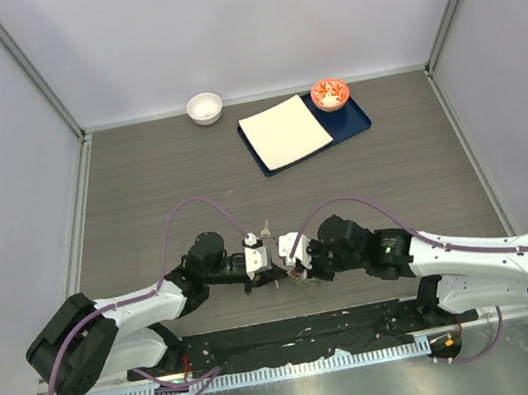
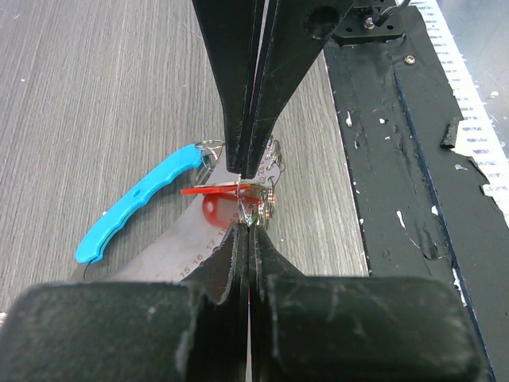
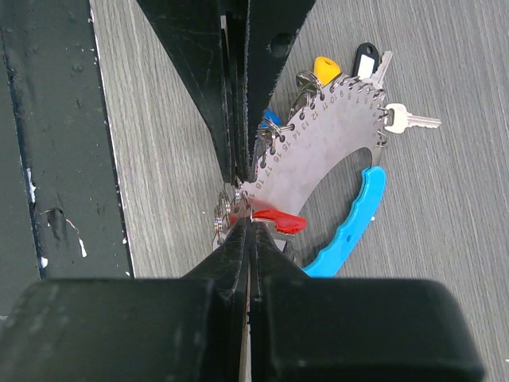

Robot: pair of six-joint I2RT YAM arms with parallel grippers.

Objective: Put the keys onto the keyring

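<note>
The keyring [image 3: 326, 147] is a flat grey metal crescent with numbered holes and a light blue plastic handle [image 3: 352, 219]; it is held up off the table between both arms. Yellow [image 3: 324, 67], black [image 3: 366, 60], blue [image 3: 270, 118] and plain silver [image 3: 409, 119] keys hang from its holes. My right gripper [image 3: 251, 224] is shut on a thin metal ring beside the red key [image 3: 280, 220] at the crescent's end. My left gripper [image 2: 248, 224] is shut on the keyring's end among small split rings [image 2: 262, 203]. The handle [image 2: 139, 203] and the red key [image 2: 215, 190] also show in the left wrist view. In the top view both grippers [image 1: 262, 259] [image 1: 293, 262] meet tip to tip and hide most of it.
A white bowl [image 1: 204, 107] stands at the back. A blue tray [image 1: 358, 124] holds a white sheet [image 1: 283, 131] and a red-orange bowl [image 1: 329, 93]. A black base mat [image 1: 298, 339] runs along the near edge, close beside the grippers [image 2: 413, 159].
</note>
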